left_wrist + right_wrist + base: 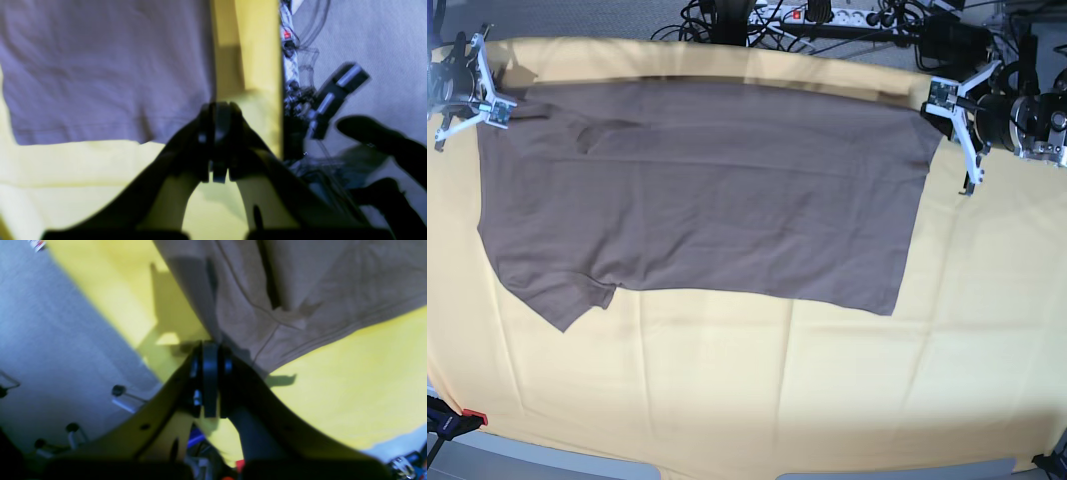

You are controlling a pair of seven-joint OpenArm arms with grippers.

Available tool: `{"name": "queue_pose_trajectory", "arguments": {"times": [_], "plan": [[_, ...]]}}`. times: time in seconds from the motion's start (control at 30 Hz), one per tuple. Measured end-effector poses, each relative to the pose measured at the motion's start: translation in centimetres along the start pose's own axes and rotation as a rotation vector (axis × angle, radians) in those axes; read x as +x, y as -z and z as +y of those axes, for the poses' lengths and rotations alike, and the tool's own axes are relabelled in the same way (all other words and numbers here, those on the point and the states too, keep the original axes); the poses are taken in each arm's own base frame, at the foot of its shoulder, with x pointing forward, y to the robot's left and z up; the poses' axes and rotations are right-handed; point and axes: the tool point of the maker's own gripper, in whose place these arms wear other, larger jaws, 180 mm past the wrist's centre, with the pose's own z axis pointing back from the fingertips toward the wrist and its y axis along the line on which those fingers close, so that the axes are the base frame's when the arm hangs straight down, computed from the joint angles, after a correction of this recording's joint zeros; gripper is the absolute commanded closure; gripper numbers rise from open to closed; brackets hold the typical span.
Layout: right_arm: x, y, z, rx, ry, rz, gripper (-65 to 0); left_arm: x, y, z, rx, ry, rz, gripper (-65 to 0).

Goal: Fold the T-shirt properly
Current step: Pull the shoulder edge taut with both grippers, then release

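The taupe T-shirt [707, 200] is held up by its far corners over the pale yellow cloth [777, 400], with one sleeve at the front left. My left gripper [939, 97] is at the shirt's far right corner. In the left wrist view its jaws [218, 106] are shut at the edge of the shirt [100, 66]. My right gripper [502, 108] is at the shirt's far left corner. In the right wrist view its jaws [210, 346] are shut at the edge of the shirt [317, 290].
A power strip and tangled cables [827, 12] lie behind the table's far edge. A red clamp [472, 417] sits at the front left corner. Grey carpet [367, 33] shows past the cloth's edge [263, 66]. Bare yellow cloth spreads in front of the shirt.
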Motion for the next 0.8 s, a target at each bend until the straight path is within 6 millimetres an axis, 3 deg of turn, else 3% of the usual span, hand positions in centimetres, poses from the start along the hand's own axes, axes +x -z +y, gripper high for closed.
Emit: {"name": "queue_pose_trajectory", "arguments": {"times": [0.23, 0.4, 0.43, 0.53, 0.6, 0.8], "plan": [[-0.3, 0.2, 0.6, 0.017, 0.000, 0.010, 0.0, 0.1, 0.8, -3.0, -0.087, -0.034, -0.013, 0.0], [-0.3, 0.2, 0.6, 0.017, 0.000, 0.010, 0.0, 0.2, 0.8, -3.2, -0.092, -0.035, -0.015, 0.0], [-0.3, 0.2, 0.6, 0.017, 0.000, 0.010, 0.0, 0.2, 0.8, -3.2, -0.092, -0.035, -0.015, -1.5], [-0.4, 0.2, 0.6, 0.017, -0.001, 0.015, -14.1, -0.1, 0.8, -3.2, -0.092, -0.031, -0.002, -19.8], [-0.7, 0.1, 0.6, 0.016, -0.003, 0.033, -18.9, -0.4, 0.8, -3.2, -0.091, -0.026, 0.014, -29.7], [0.3, -1.0, 1.3, 0.018, -0.049, 0.051, -20.0, -0.4, 0.7, -2.7, -0.077, -0.020, 0.015, -31.9]]}}
